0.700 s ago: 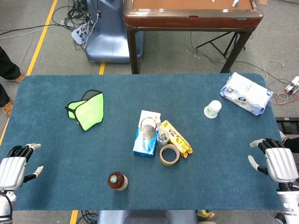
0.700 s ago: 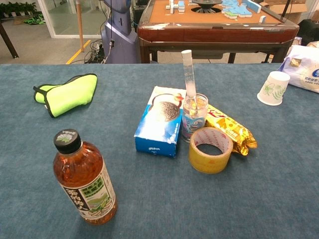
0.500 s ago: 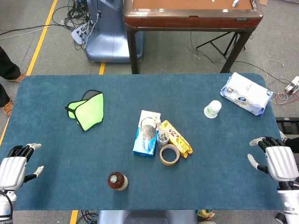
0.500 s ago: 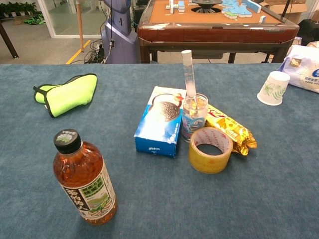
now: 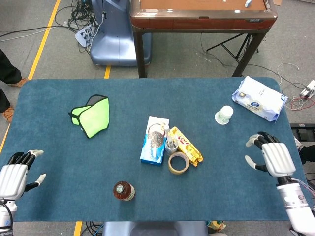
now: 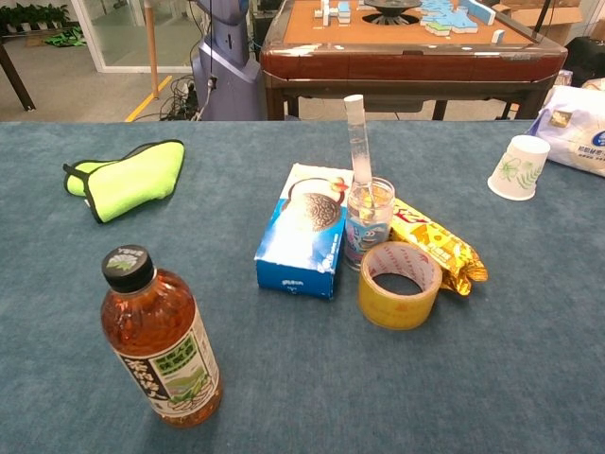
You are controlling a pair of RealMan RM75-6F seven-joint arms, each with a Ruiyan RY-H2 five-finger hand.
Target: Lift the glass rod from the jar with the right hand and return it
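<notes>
My right hand [image 5: 272, 158] hovers empty, fingers spread, well right of the jar [image 6: 369, 223]. The glass rod [image 6: 356, 140] stands tilted in that jar, hemmed by the cookie box [image 6: 301, 230] and tape roll [image 6: 401, 285]; a clumsy reach could topple it.

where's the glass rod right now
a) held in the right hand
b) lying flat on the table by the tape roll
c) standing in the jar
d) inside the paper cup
c) The glass rod stands upright in the jar, its top sticking out above the rim, while the right hand is off to the side over the table with fingers apart, holding nothing.
</notes>
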